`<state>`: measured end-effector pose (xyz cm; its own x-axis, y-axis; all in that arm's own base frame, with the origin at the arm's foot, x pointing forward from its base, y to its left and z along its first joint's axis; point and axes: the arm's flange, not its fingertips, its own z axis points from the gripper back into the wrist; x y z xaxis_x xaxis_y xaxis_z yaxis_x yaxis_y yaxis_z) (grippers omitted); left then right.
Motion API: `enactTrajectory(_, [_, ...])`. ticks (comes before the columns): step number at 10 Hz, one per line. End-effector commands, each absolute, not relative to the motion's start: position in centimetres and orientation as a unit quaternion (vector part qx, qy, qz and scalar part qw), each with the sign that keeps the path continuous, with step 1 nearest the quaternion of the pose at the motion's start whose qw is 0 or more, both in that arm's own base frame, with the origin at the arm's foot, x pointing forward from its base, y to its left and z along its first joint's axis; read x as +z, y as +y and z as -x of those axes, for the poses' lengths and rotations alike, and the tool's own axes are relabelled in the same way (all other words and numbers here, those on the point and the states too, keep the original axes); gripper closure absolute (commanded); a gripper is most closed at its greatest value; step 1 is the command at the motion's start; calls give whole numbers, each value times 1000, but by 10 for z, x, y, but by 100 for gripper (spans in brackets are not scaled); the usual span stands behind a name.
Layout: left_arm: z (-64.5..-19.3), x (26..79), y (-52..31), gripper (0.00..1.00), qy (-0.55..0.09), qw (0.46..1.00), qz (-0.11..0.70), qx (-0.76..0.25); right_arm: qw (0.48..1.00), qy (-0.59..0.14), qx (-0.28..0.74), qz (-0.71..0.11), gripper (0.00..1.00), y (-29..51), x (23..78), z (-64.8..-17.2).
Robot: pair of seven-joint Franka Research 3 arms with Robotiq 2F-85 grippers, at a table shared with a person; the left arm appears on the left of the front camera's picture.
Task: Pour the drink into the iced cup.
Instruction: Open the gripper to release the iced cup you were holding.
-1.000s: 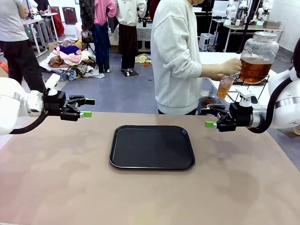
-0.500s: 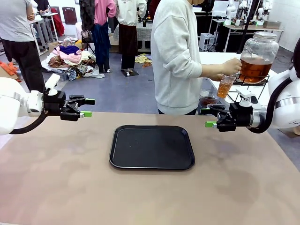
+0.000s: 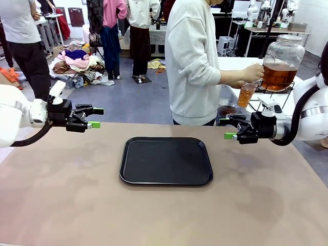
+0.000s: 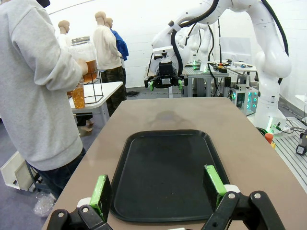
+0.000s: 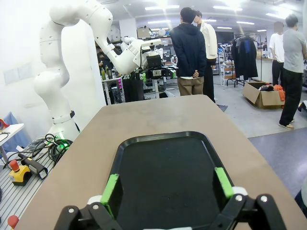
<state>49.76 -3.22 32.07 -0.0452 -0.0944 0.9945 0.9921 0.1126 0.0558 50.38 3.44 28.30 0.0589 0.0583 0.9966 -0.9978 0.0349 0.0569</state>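
Note:
The drink [image 3: 278,78] is amber liquid in a big round glass jar [image 3: 283,54] on a wire stand at the far right. A person in a grey sweatshirt [image 3: 192,61] holds a clear cup [image 3: 246,95], partly filled with amber liquid, under the jar's spigot. Both appear in the left wrist view, the jar [image 4: 84,55] above the cup [image 4: 77,96]. My left gripper [image 3: 96,118] hovers open over the table's left side. Near the right side my right gripper [image 3: 226,128] is open too. Nothing sits between either pair of fingers.
A black tray [image 3: 166,160] lies bare in the middle of the tan table [image 3: 164,215], between my grippers. It fills the foreground of both wrist views [image 4: 165,172] [image 5: 165,167]. Other people and clothes racks stand well behind the table.
Both arms are still and the person keeps the cup at the spigot. A bystander at the far back left has shifted.

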Motion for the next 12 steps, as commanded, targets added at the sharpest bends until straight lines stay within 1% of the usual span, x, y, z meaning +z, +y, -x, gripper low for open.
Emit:
enactTrajectory(1, [-498, 322, -33, 0, -521, 537, 433, -502, 539, -479, 492, -488, 0, 37, 285, -506])
enactTrajectory(12, [-498, 322, -33, 0, -521, 537, 433, -502, 539, -479, 492, -488, 0, 37, 285, -506])
